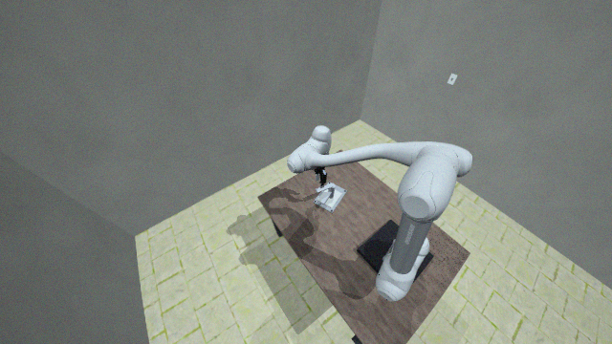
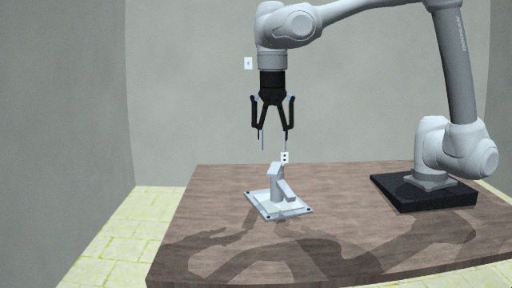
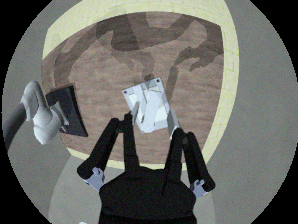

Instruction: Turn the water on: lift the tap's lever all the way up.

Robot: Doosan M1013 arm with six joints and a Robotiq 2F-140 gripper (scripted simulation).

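Observation:
A small grey tap (image 2: 276, 188) (image 1: 328, 194) stands on a light square base plate (image 2: 259, 199) (image 1: 338, 204) (image 3: 150, 102) on the wooden table (image 2: 360, 224) (image 1: 335, 239). Its lever (image 2: 274, 169) sits at the top of the post and its spout (image 2: 287, 192) slopes down to the right. My gripper (image 2: 273, 146) (image 1: 322, 181) (image 3: 153, 110) hangs straight above the tap with its fingers pointing down. The fingers stand partly apart with nothing between them. The fingertips are clearly above the lever and do not touch it.
The arm's black mounting plate (image 2: 424, 196) (image 1: 378, 246) sits on the table to the right of the tap. The table's left edge (image 2: 176, 216) is near the tap, with tiled floor (image 2: 120, 232) below. Grey walls stand behind.

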